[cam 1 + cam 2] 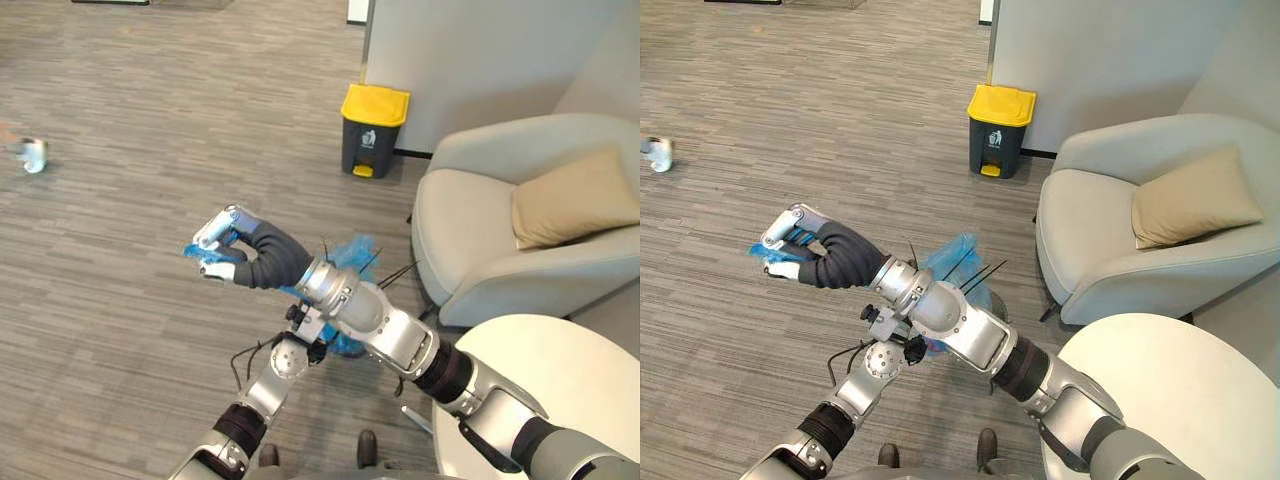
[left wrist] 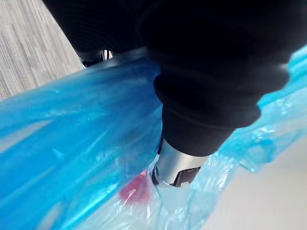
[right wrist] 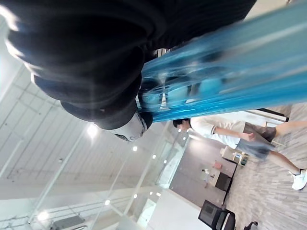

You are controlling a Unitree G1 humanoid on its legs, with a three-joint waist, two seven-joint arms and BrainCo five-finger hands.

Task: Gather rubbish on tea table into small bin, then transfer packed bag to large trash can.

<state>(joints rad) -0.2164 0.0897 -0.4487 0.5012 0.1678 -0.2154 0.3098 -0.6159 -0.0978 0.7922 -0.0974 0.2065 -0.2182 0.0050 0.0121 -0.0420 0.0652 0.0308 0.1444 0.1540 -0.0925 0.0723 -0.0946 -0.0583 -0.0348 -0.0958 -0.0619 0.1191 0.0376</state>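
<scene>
A pale grey upholstered armchair (image 1: pixel 500 235) stands on the grey wood-grain plank floor (image 1: pixel 120 270) beside a white partition wall (image 1: pixel 470 60). A tan square cushion (image 1: pixel 572 198) leans in its back corner. A person in a white top and grey shorts (image 3: pixel 230 135) is in mid-stride across the floor.

Light is bright and even, falling from overhead; the grey floor (image 1: pixel 120 260) carries only soft, faint shadow at the foot of the armchair (image 1: pixel 480 240); the pale tea table (image 1: pixel 560 370) shows bright without hard glare. In the right wrist view, ceiling lights (image 3: pixel 92 130) glow as white spots; the blue bag (image 2: pixel 72 143) lets light shine through it.
</scene>
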